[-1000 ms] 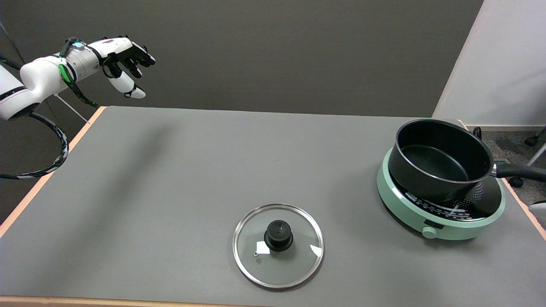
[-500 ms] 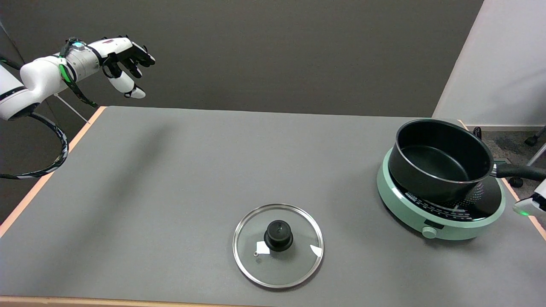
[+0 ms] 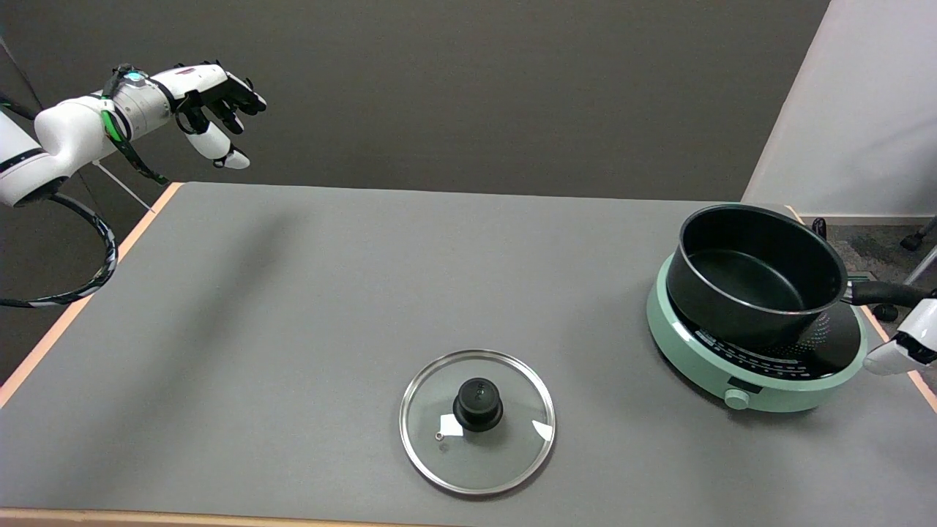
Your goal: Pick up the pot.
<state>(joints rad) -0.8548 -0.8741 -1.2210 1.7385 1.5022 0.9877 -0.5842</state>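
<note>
A black pot (image 3: 754,274) stands uncovered on a round mint-green induction cooker (image 3: 754,359) at the table's right side. Its black handle (image 3: 882,293) points right, toward the picture's edge. My right hand (image 3: 908,340) shows only as a white sliver at the right edge, just below the handle and apart from it. Most of the hand is out of view, so how its fingers lie is hidden.
A glass lid (image 3: 477,421) with a black knob lies flat near the table's front middle. The idle left hand (image 3: 208,91) hangs in the air at the upper left. The table's right edge runs close beside the cooker.
My right hand has come further into the picture at the right edge and moved lower. Pot, cooker and lid have stayed put.
</note>
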